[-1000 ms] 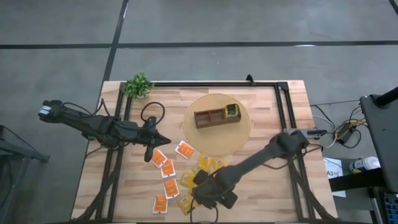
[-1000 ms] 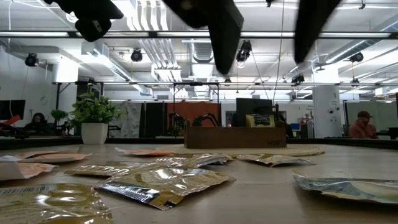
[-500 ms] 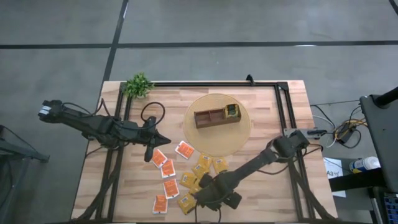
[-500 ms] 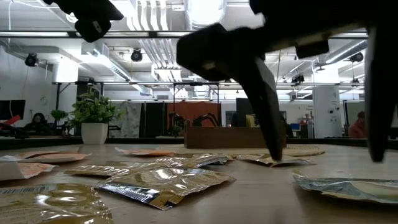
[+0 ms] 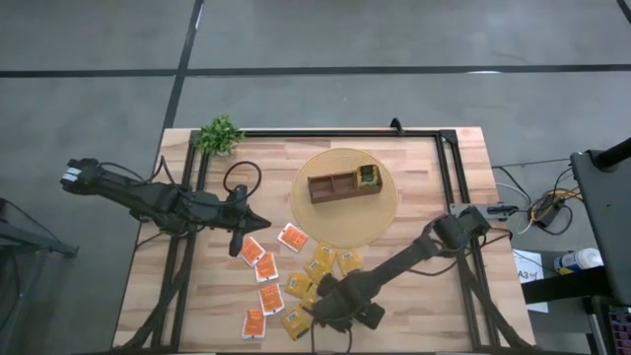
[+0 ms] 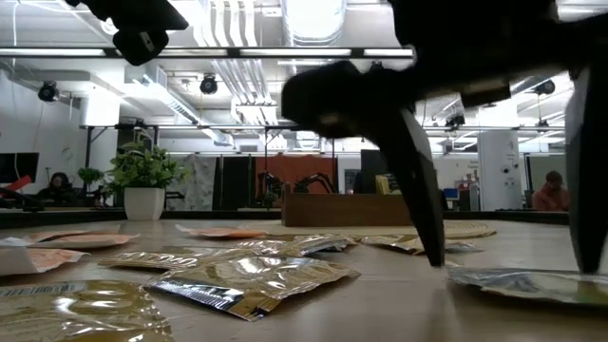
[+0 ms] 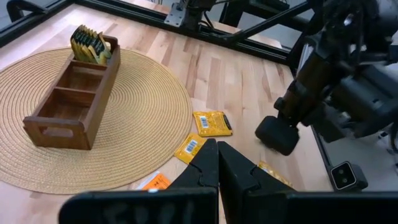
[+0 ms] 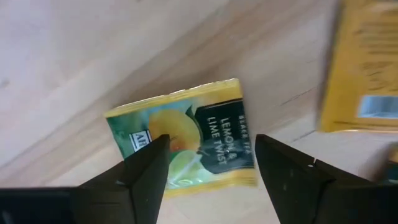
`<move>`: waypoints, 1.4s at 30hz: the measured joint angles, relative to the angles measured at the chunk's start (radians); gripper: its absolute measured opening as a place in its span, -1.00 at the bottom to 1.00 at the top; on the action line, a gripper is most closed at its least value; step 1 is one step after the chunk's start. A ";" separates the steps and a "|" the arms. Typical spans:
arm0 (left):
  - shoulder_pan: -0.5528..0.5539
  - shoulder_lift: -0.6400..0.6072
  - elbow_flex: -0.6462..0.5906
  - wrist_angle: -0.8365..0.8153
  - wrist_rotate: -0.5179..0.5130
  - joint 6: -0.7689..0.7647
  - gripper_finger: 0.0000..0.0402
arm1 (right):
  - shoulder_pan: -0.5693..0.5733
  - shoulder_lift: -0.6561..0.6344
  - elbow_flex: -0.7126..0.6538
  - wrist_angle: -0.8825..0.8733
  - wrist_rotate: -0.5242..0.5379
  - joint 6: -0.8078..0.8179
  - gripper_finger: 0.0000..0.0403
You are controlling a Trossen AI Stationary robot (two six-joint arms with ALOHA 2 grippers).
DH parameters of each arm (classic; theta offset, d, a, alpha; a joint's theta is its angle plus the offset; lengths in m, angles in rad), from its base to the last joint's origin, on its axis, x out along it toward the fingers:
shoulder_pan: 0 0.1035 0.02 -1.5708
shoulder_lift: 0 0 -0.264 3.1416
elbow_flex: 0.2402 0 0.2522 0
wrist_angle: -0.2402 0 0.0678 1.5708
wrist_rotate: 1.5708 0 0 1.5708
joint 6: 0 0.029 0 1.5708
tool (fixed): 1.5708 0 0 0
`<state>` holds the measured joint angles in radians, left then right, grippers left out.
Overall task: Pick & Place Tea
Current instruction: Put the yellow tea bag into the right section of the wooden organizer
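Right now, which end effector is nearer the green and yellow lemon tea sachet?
Right. The right end effector hangs open directly over the green and yellow lemon tea sachet; the left end effector waits shut farther up the table.

Light came from rows of ceiling strip lamps (image 6: pixel 237 52) above the wooden table (image 5: pixel 414 316), bright and even, casting only faint shadows beneath the arms. Glare flashed off the crinkled foil sachets (image 6: pixel 249 282) nearest the table's front edge. The right gripper (image 6: pixel 508 261) loomed there as a dark, soft-edged silhouette. Close over the table, a green sachet (image 8: pixel 186 143) was sharp and in focus.
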<state>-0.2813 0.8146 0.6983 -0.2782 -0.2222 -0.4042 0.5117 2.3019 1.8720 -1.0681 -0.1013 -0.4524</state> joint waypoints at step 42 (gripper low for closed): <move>-0.002 0.000 0.000 0.000 0.000 -0.015 -1.00 | -0.041 0.011 -0.036 0.065 -0.039 -0.134 0.12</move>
<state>-0.2832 0.8146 0.6987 -0.2783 -0.2226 -0.4194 0.4702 2.3127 1.8362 -1.0035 -0.1402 -0.5863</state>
